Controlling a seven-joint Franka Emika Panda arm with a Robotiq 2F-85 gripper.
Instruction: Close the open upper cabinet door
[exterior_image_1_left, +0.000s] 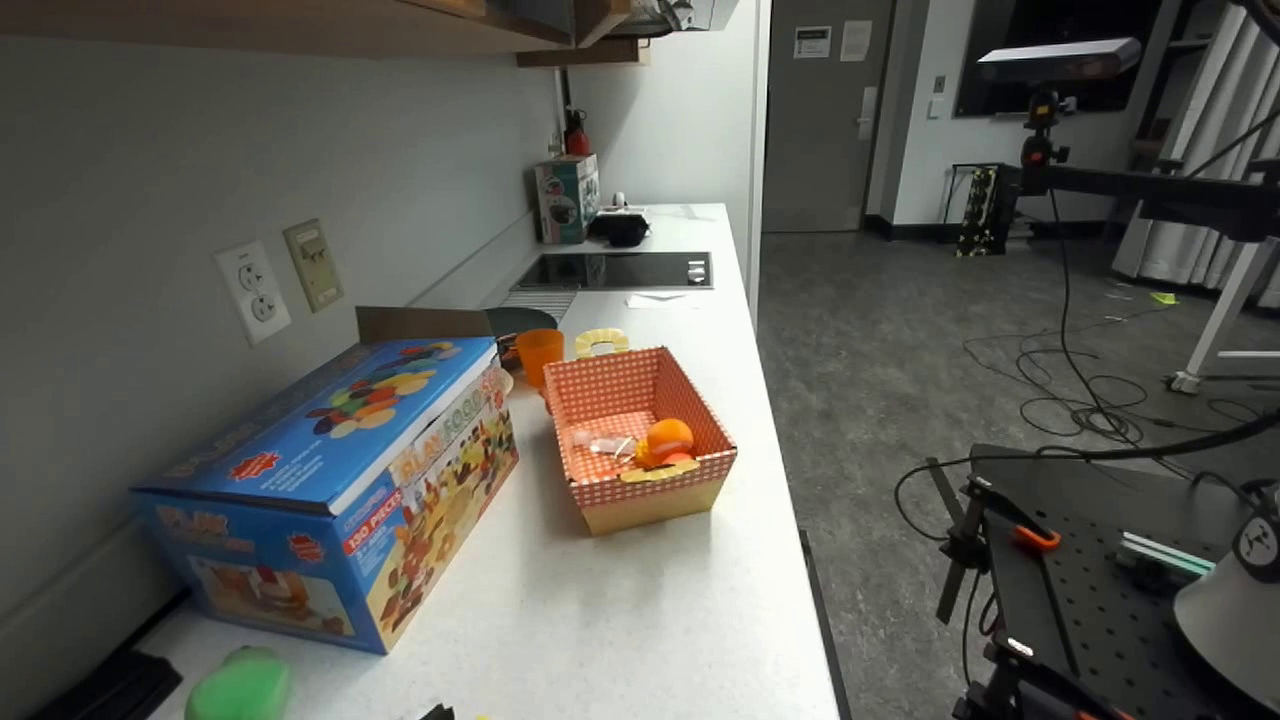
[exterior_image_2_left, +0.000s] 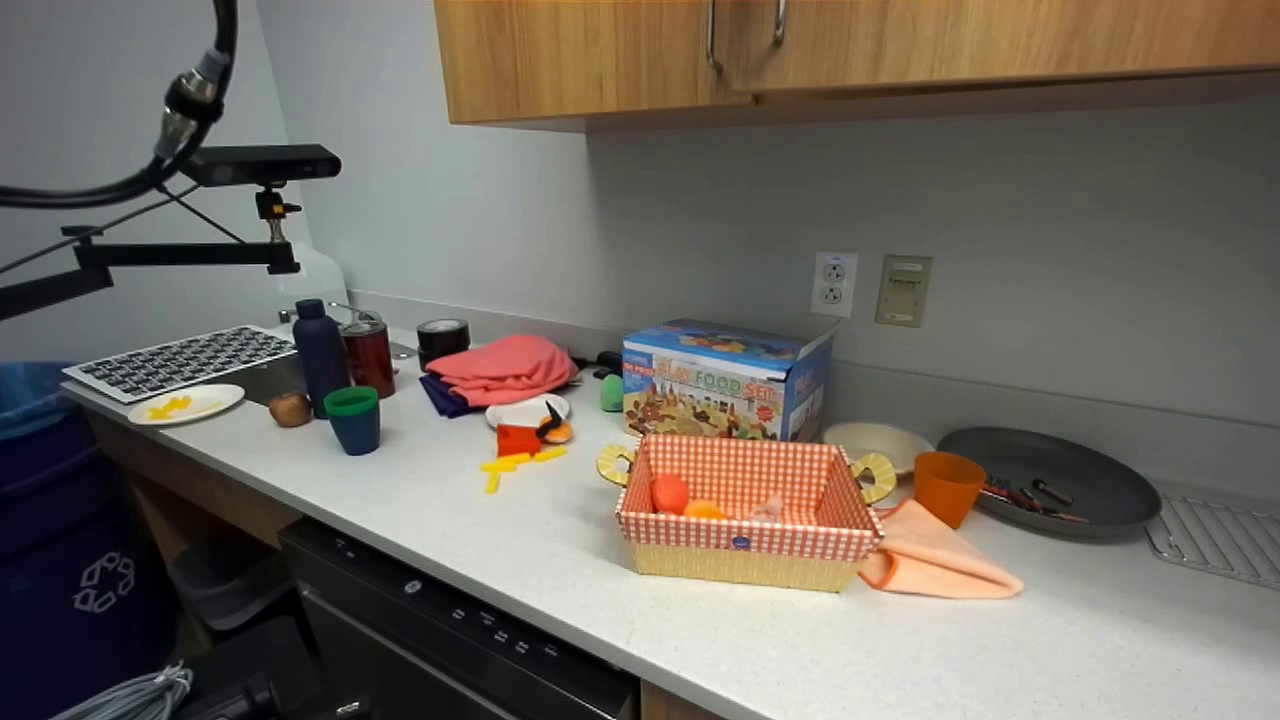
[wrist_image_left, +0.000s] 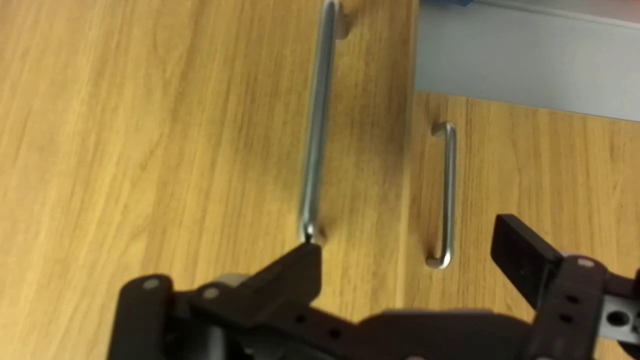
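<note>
The upper cabinet door (wrist_image_left: 200, 125), a light tan wood panel, fills the left of the wrist view. It has a metal bar handle (wrist_image_left: 317, 125) and looks nearer than the neighbouring door (wrist_image_left: 540, 165), so it appears ajar. In an exterior view, only the lower part of the upper cabinet door (exterior_image_2_left: 1000, 40) shows, its edge standing slightly forward. My gripper (wrist_image_left: 409, 245) is open and empty in front of both doors. Its left fingertip overlaps the end of the near handle; I cannot tell if they touch. The gripper is out of view in both exterior views.
The neighbouring door has its own handle (wrist_image_left: 450, 190). Below the cabinet, the counter (exterior_image_2_left: 480, 540) holds a blue cardboard box (exterior_image_2_left: 700, 395), a red-checked basket (exterior_image_2_left: 740, 560), an orange cup (exterior_image_2_left: 948, 487) and a dark pan (exterior_image_2_left: 1060, 480). The cabinet underside (exterior_image_1_left: 300, 25) shows overhead.
</note>
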